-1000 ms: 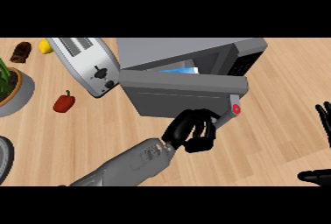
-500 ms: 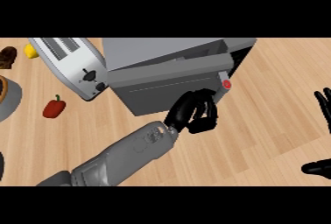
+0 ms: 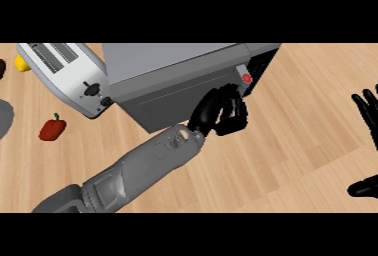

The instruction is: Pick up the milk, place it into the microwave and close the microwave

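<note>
The grey microwave stands at the top middle of the head view, its door swung in against the body. A red mark shows on the door at the right. My left hand rests against the door's front near its right end, fingers curled and holding nothing. My right hand stays at the right edge, fingers straight and pointing up, apart from everything. The milk shows nowhere; the door hides the microwave's inside.
A white toaster stands just left of the microwave. A red bell pepper lies on the wooden counter at the left, with a yellow object and a grey plant pot at the left edge.
The microwave door has swung from partly open, blue inside showing, to against the body, with my left hand following it. The right hand has stayed put.
</note>
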You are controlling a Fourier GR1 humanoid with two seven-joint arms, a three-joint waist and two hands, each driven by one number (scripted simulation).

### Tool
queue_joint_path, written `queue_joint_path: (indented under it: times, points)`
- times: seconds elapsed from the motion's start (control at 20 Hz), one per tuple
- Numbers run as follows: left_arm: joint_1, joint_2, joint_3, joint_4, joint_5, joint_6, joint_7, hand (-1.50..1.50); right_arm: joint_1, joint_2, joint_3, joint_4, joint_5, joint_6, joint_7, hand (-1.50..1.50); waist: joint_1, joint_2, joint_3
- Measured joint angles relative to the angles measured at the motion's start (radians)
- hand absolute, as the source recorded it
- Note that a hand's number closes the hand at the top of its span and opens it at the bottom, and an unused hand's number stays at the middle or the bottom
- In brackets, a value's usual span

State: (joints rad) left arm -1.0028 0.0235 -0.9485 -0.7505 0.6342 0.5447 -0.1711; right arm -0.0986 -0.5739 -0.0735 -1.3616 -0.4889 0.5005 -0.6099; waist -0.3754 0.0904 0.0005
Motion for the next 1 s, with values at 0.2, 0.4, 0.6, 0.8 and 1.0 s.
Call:
queue_joint_path:
  times: [0.2,0.4,0.6,0.8,1.0]
  points:
    - [-0.006,0.007,0.001,0.008,0.025,0.019,-0.008,1.50,-0.019,-0.013,0.025,-0.022,-0.015,0.029,0.032,-1.50,-0.012,0.001,0.000]
    - [-0.002,0.012,-0.006,0.007,0.044,0.037,-0.020,1.50,-0.042,-0.040,0.056,-0.062,-0.008,0.061,0.057,1.50,-0.021,-0.002,0.000]
    - [-0.005,0.013,-0.015,0.011,0.061,0.043,-0.029,1.50,-0.077,-0.069,0.102,-0.128,0.004,0.103,0.082,1.50,-0.023,-0.004,0.000]
    - [-0.002,0.018,-0.021,0.013,0.077,0.056,-0.039,1.50,-0.096,-0.084,0.143,-0.190,0.004,0.128,0.109,1.50,-0.032,-0.008,0.001]
    - [0.003,0.024,-0.025,0.011,0.092,0.075,-0.050,1.50,-0.106,-0.092,0.173,-0.242,-0.003,0.140,0.132,1.50,-0.043,-0.011,0.002]
